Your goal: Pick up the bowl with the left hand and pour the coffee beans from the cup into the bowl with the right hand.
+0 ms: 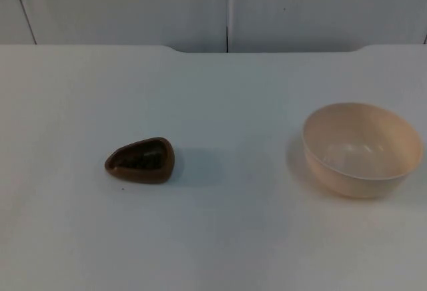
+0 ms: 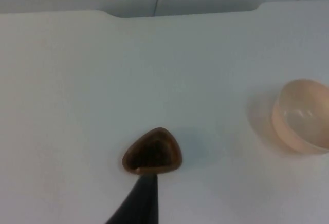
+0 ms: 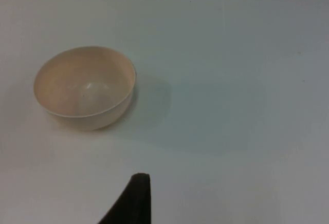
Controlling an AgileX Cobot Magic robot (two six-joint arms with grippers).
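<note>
Top view shows the brown cup (image 1: 141, 161) of dark coffee beans (image 1: 142, 157) standing on the white bench (image 1: 213, 237), well apart from the upright peach bowl (image 1: 361, 148), while each wrist view has one black fingertip, and both end effectors are open.

One brown cup (image 1: 141, 161) and one beige bowl (image 1: 361, 149) on one table (image 1: 227, 237).

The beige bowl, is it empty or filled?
Empty: the beige bowl stands upright and its pale inside shows bare, with no beans.
</note>
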